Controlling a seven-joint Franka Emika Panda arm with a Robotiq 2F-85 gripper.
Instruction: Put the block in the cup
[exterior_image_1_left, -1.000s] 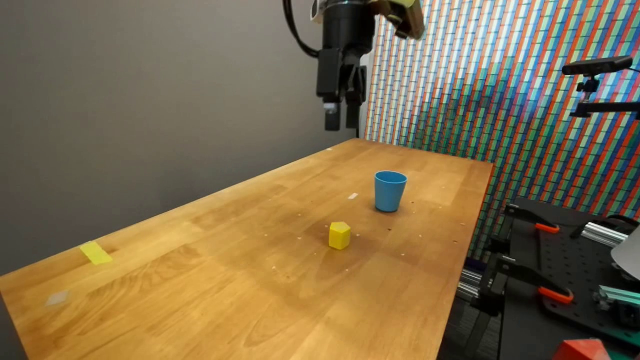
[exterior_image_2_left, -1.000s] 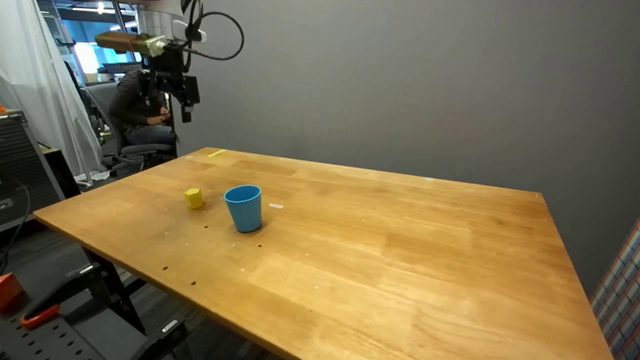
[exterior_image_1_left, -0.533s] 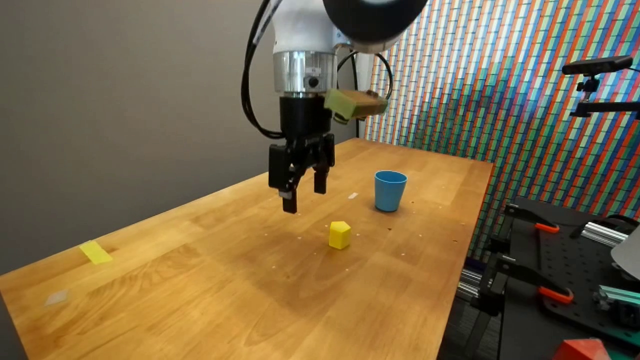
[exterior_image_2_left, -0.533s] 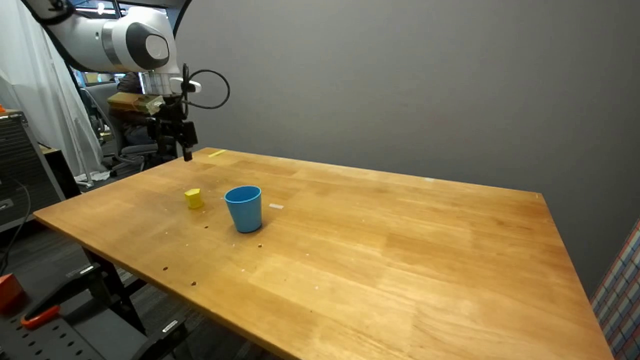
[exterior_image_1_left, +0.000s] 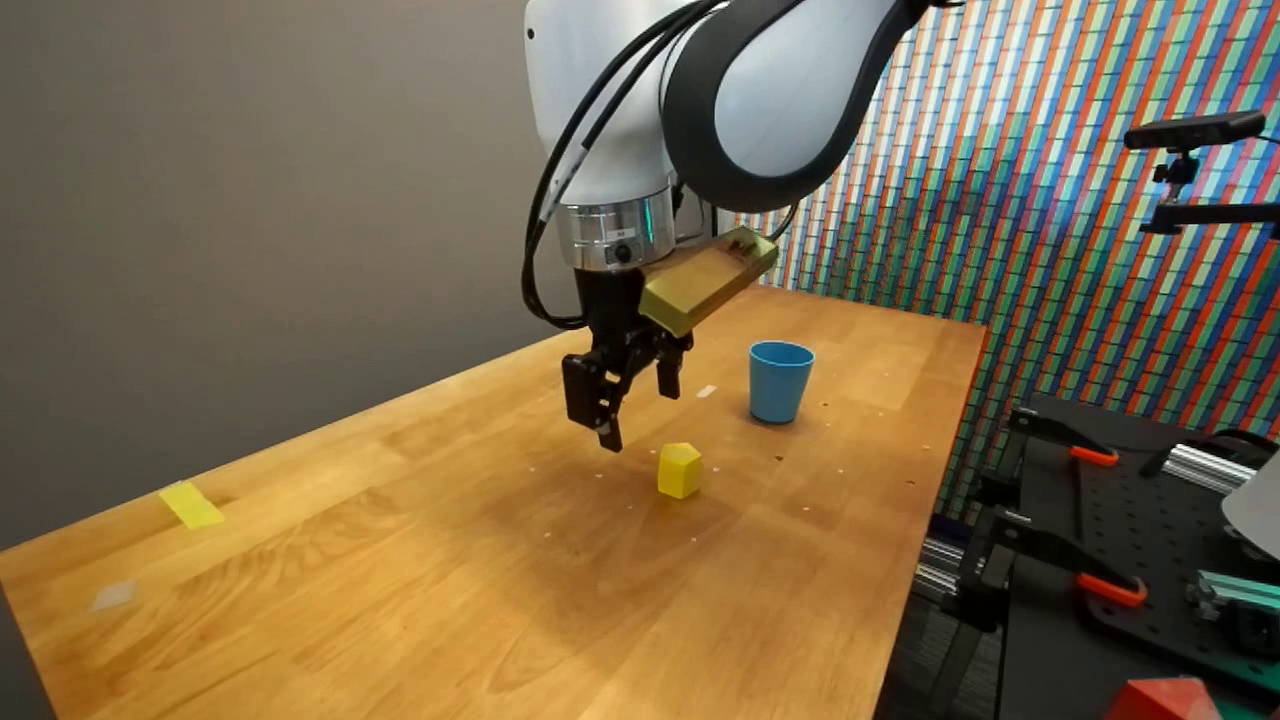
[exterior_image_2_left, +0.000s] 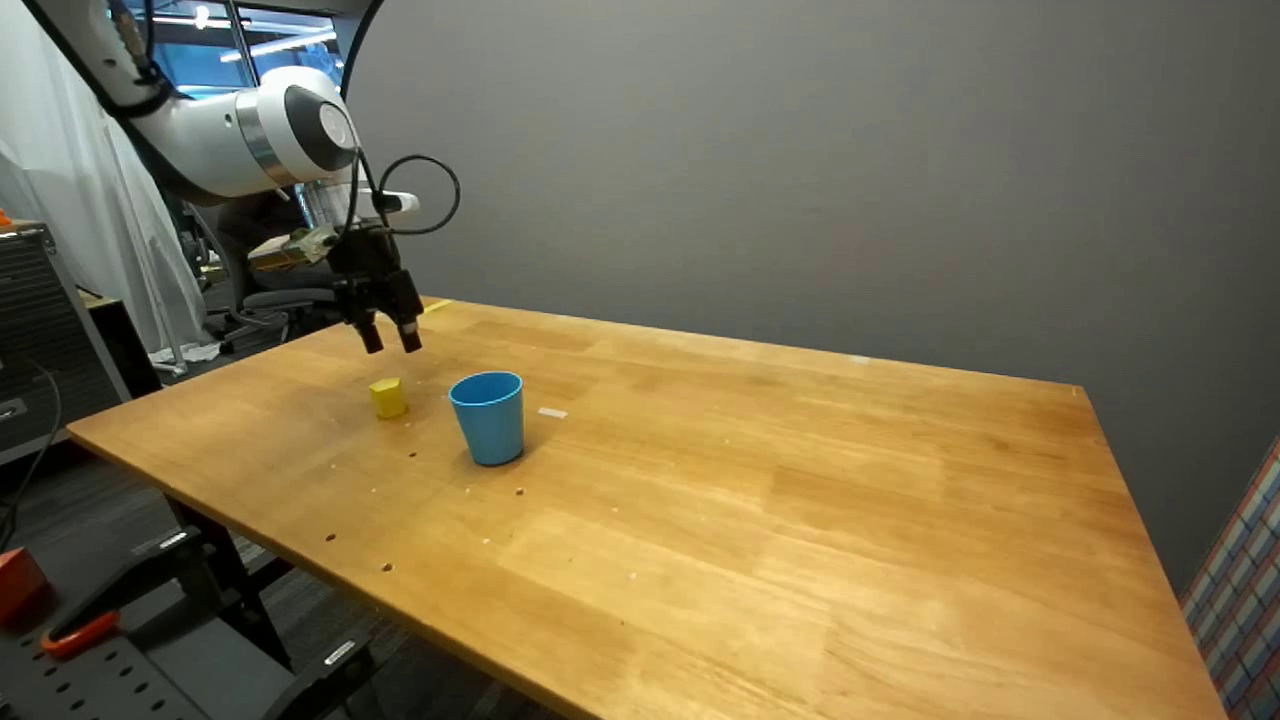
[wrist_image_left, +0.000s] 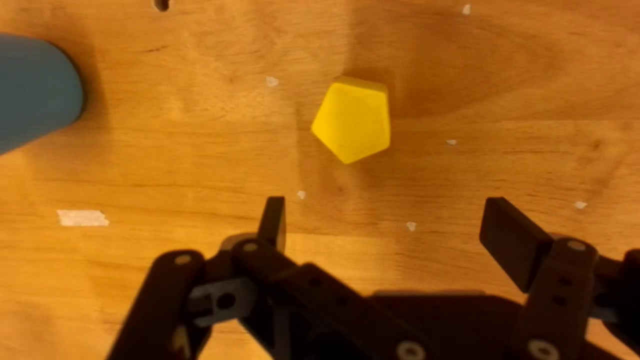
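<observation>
The yellow block (exterior_image_1_left: 680, 471) stands on the wooden table with a five-sided top; it also shows in an exterior view (exterior_image_2_left: 388, 398) and in the wrist view (wrist_image_left: 354, 120). The blue cup (exterior_image_1_left: 780, 383) stands upright near it, mouth up; it also shows in an exterior view (exterior_image_2_left: 490, 420) and partly at the left edge of the wrist view (wrist_image_left: 37, 90). My gripper (exterior_image_1_left: 640, 418) is open and empty, above the table and a little to the side of the block, touching nothing. It also shows in an exterior view (exterior_image_2_left: 392, 345); in the wrist view its fingers (wrist_image_left: 382, 215) are wide apart.
The wooden table (exterior_image_1_left: 420, 600) carries a flat yellow tape patch (exterior_image_1_left: 192, 505) and small white tape bits. A grey wall (exterior_image_2_left: 800, 180) runs along one long side. A black side table with clamps (exterior_image_1_left: 1070, 550) stands beyond the other edge.
My gripper has come down from high above the table towards the block and has tilted in the last half second. The block and cup have not moved.
</observation>
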